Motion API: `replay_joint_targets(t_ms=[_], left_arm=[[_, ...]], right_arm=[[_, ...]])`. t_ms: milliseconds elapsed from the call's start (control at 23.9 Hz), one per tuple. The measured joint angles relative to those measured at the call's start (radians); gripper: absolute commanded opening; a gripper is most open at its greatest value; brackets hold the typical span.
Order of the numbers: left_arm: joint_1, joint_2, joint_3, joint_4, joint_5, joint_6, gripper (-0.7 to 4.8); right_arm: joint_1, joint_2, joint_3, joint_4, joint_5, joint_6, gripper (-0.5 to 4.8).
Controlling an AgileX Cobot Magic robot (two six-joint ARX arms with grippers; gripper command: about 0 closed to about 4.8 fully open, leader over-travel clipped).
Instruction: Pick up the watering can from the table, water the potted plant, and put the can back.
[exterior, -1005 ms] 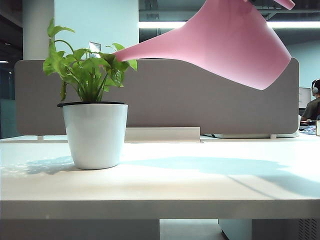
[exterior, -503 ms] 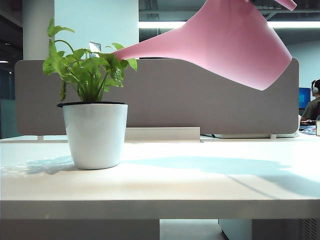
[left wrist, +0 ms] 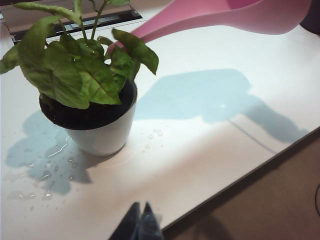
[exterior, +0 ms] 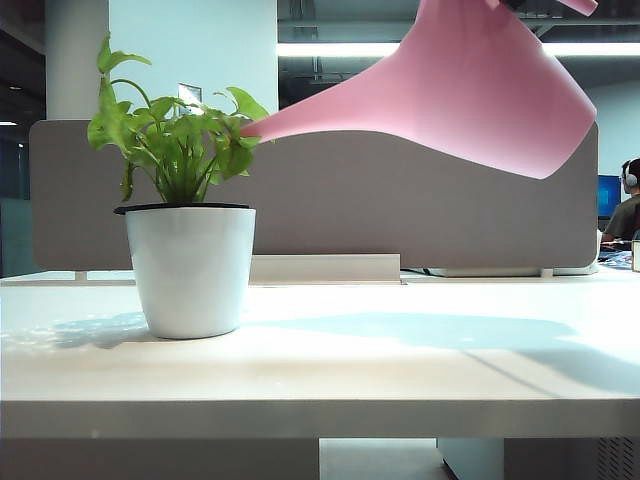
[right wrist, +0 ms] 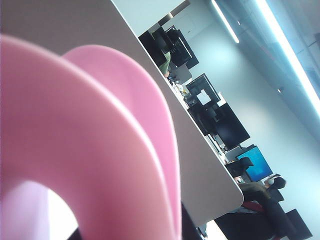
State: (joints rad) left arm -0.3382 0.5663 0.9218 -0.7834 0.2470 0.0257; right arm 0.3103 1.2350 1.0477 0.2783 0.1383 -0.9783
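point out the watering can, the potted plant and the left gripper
watering can (exterior: 480, 90), exterior view, pink body
potted plant (exterior: 190, 270), exterior view, white pot wall
left gripper (left wrist: 140, 222), left wrist view, dark fingertips together

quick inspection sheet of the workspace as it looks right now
surface: white table, water drops and small puddles around the pot in the left wrist view
job's things: pink watering can held in the air, tipped, spout tip in among the leaves of the potted plant; plant upright on the table's left part
clutter: nothing seen on the table
grippers: left gripper well above the table's height, fingertips together, holding nothing; right gripper not visible, its wrist view filled by the can's handle and rim
cables: nothing seen
surroundings: grey divider behind the table, office desks with monitors, a seated person at far right
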Motion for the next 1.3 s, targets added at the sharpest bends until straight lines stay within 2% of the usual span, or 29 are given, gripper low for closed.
replay_joint_targets(t_ms=[461,670,880,1047,1089,1299], left_arm=[[0.0,0.0,0.0,0.0,0.0,0.0,0.03],[0.0,0.0,0.0,0.0,0.0,0.0,0.03],[0.0,0.0,0.0,0.0,0.0,0.0,0.03],[0.0,0.0,0.0,0.0,0.0,0.0,0.03],[0.0,0.0,0.0,0.0,0.0,0.0,0.03],[0.0,0.0,0.0,0.0,0.0,0.0,0.03]], right_arm=[[0.0,0.0,0.0,0.0,-0.001,-0.003,-0.06],[0.0,0.0,-0.003,0.0,0.013,0.116,-0.06],[-0.001,0.0,-0.108,0.035,0.045,0.258,-0.06],[-0.001,0.0,-0.219,0.13,0.045,0.396,-0.06],[-0.001,0.0,-0.267,0.187,0.047,0.471,-0.06],[-0.001,0.0,-0.396,0.367,0.105,0.665,-0.06]])
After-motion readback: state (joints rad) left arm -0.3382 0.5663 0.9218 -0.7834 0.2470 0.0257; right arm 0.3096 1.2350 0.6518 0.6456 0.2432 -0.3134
